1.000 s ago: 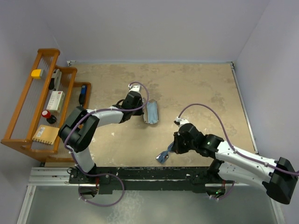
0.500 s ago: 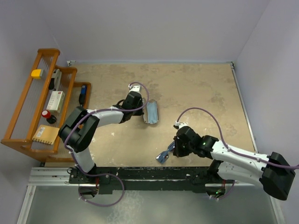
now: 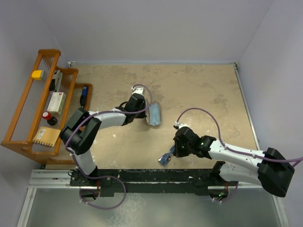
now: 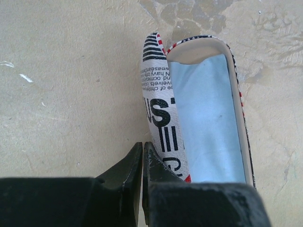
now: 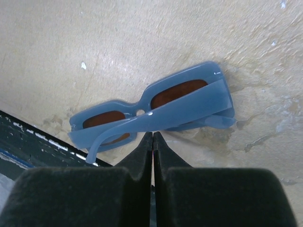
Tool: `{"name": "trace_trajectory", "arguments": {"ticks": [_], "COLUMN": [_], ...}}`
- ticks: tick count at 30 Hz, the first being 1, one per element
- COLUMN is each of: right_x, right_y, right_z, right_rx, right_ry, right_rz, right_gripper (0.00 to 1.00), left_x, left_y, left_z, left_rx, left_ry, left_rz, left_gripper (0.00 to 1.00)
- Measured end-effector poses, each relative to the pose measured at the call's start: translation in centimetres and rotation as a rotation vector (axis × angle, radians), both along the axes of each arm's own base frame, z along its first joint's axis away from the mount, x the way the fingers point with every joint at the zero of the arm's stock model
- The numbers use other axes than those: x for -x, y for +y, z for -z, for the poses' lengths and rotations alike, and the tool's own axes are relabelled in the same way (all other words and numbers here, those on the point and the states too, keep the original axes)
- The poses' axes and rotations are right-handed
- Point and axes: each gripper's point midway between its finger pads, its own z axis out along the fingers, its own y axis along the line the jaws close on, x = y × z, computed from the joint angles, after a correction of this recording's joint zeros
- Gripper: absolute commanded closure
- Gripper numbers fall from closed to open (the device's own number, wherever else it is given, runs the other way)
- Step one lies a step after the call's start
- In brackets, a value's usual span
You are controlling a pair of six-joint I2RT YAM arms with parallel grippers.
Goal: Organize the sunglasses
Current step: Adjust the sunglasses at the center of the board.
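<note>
The folded, blue-framed sunglasses (image 5: 182, 105) lie on the mottled beige worktop (image 3: 199, 90) near its front edge. The right hand (image 5: 152, 137), fingers pressed together, touches their upper folded arm with its tips. The left hand (image 4: 143, 147), its 2 fingers likewise closed, sits against the open, print-covered glasses case (image 4: 161, 113), which is light blue inside.

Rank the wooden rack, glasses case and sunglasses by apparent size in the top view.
1. wooden rack, by far the largest.
2. glasses case.
3. sunglasses, though the right gripper hides part of them, so case versus sunglasses is unsure.
</note>
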Motion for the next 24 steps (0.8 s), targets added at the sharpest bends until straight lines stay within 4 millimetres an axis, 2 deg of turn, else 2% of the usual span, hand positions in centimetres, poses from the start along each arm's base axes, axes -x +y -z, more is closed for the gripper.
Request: {"name": "trace_trajectory", "arguments": {"ticks": [12,21,24], "right_x": [-2.6,-5.4,-5.7], "right_y": [-0.3,-1.1,-1.2], "right_z": [-0.2,-0.5,-0.6], "right_rx": [0.065,0.081,0.080], "right_ry": [-0.062,-0.099,-0.104], "right_rz": [0.062,0.116,0.116], "right_gripper": [1.00,1.00,0.90], "left_x": [-0.1,-0.2,-0.2], "left_y": [-0.5,-0.7,-0.7], "left_z": [-0.5,-0.7,-0.7], "left_rx": [0.003,0.004,0.004], "left_ry": [-0.011,-0.014,-0.015], "left_rz": [0.006,0.007,0.008], "left_gripper": [1.00,1.00,1.00]}}
